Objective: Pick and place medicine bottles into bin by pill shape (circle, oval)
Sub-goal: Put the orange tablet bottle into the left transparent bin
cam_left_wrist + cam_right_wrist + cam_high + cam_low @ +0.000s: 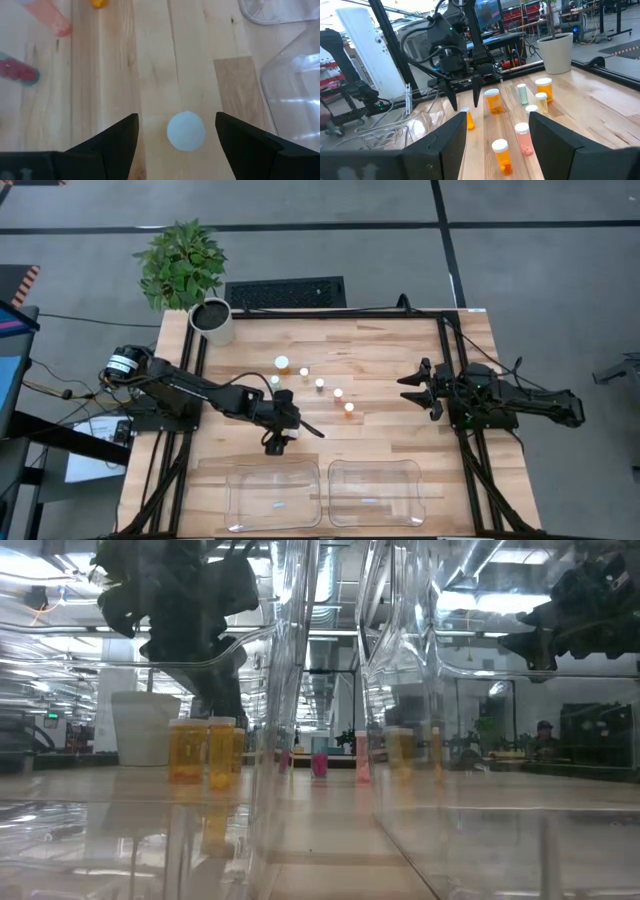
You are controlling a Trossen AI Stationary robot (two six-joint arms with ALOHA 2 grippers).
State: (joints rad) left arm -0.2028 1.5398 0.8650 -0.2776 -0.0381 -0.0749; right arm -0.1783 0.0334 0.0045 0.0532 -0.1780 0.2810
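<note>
My left gripper [276, 444] points down at a slant over one small medicine bottle, in front of the row and just behind the left bin. Its round white cap [186, 131] lies between the open fingers [116, 142] with a gap on each side. From the right wrist view, this amber bottle [466, 119] stands on the table under the left gripper [465, 102]. Several more white-capped bottles [320, 384] stand in a slanted row mid-table, including a larger amber one [492, 100]. My right gripper [408, 386] waits open at the table's right side.
Two clear plastic bins, left [229, 492] and right [421, 483], sit at the table's front edge. A white plant pot [213, 321] with a leafy plant stands at the back left corner. Black frame rails run along both table sides.
</note>
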